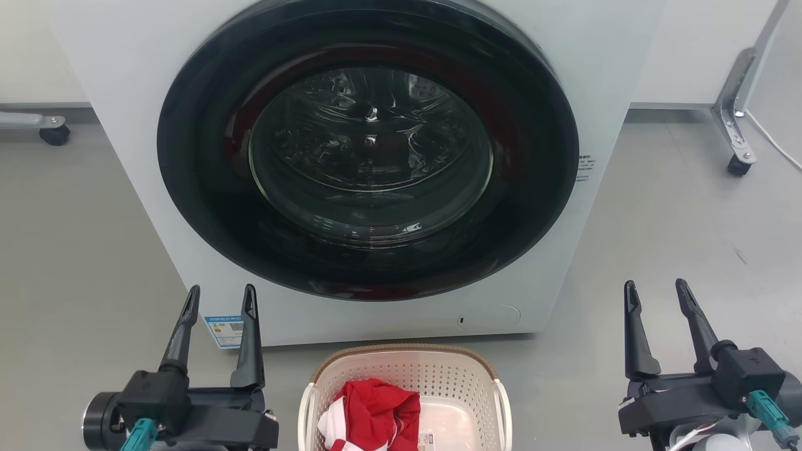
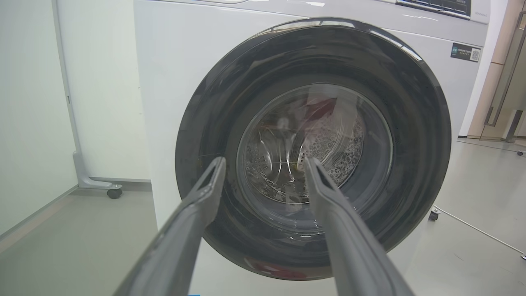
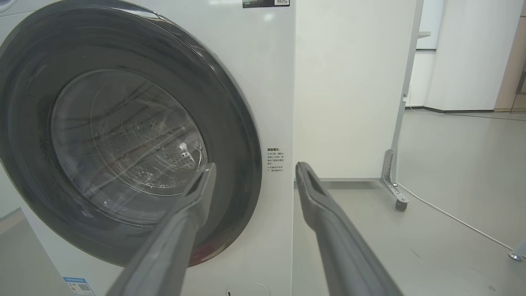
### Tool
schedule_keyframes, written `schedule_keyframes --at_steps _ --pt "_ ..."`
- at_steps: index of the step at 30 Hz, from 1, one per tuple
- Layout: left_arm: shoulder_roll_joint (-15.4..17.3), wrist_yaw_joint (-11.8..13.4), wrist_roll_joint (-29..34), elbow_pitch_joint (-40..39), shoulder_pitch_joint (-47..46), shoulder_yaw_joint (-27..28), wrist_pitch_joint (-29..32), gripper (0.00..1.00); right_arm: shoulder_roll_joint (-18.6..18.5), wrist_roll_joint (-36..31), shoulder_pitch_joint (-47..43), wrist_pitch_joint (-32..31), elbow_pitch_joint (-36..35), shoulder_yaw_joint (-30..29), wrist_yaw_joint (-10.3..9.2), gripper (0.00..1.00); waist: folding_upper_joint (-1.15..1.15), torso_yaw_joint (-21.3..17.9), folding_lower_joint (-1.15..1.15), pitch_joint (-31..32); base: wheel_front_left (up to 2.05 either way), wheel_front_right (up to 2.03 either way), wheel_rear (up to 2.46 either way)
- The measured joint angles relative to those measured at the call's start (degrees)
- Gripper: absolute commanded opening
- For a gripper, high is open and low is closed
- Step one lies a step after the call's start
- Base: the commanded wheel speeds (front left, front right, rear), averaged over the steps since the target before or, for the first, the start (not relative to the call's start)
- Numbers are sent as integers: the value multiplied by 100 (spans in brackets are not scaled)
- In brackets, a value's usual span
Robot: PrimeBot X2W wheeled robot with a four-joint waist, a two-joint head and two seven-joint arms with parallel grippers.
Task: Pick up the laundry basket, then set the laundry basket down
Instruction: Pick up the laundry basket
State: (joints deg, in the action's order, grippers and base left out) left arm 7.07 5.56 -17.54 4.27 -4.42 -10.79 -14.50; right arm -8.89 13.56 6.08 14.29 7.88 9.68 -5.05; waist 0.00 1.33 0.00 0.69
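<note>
White washing machine stands square ahead of me, its round dark door shut, drum visible through the glass porthole. Grey floor on both sides. Laundry basket sits on the floor just in front of the machine's foot, between my two arms: brown woven-look rim, cream perforated walls, a white loop handle on each side. Left hand low at left, fingers spread wide, holding nothing, pointing toward the machine, clear of the basket. Right hand low at right, likewise spread wide and empty, also clear of the basket. Red-and-white cloth lies bunched in the basket's left half. Small blue sticker near the machine's lower left corner, between my left fingers.
</note>
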Motion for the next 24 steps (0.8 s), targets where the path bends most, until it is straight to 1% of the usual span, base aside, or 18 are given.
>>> schedule_keyframes --at_steps 5,8,24 --pt "-8 -2 -3 0 0 20 0 100 29 -24 -15 0 -12 -29 3 100 0 6 0 0 0 0 0" --pt "-11 -2 -3 0 0 27 0 100 34 -42 -26 0 -13 -41 49 100 0 10 0 2 0 0 0" --pt "-34 -9 -11 31 16 60 0 100 98 -152 -88 0 -11 -126 110 100 0 16 0 5 0 0 0"
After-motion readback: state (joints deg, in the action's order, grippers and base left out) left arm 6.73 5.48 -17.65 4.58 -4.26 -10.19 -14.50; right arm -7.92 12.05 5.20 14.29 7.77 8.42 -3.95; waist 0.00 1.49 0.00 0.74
